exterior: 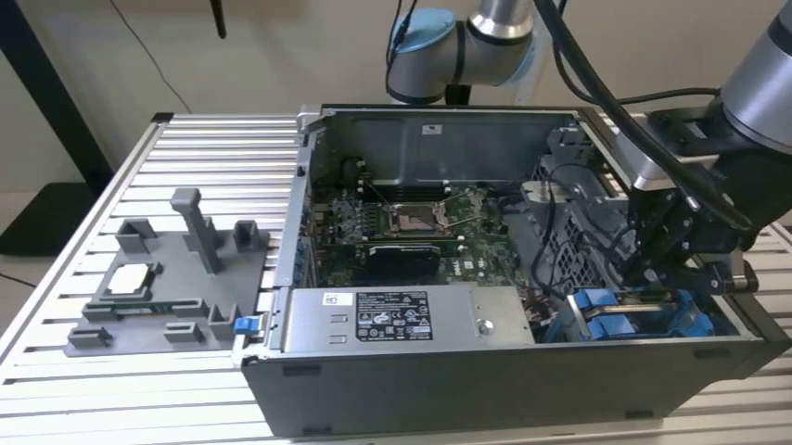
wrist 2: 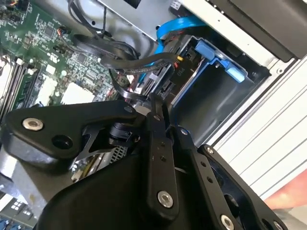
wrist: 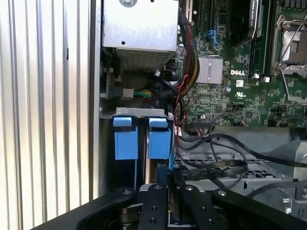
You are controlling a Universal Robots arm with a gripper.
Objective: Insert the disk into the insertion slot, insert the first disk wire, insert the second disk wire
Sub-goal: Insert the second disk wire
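Apparently gripper [exterior: 674,278] at insertion slot [wrist: 142,139]; exterior view adds power-supply box [exterior: 389,320].

Slatted alu table [exterior: 74,278]: PC case [exterior: 495,380], grey fixture [exterior: 167,278].

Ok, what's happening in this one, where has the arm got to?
A single robot arm is reaching into an open computer case on a slatted metal table. Its gripper is down at the drive bay corner, right by the blue carrier frames and a bundle of black cables. In the first wrist view the gripper sits just beside the blue tabs, close to the insertion slot.
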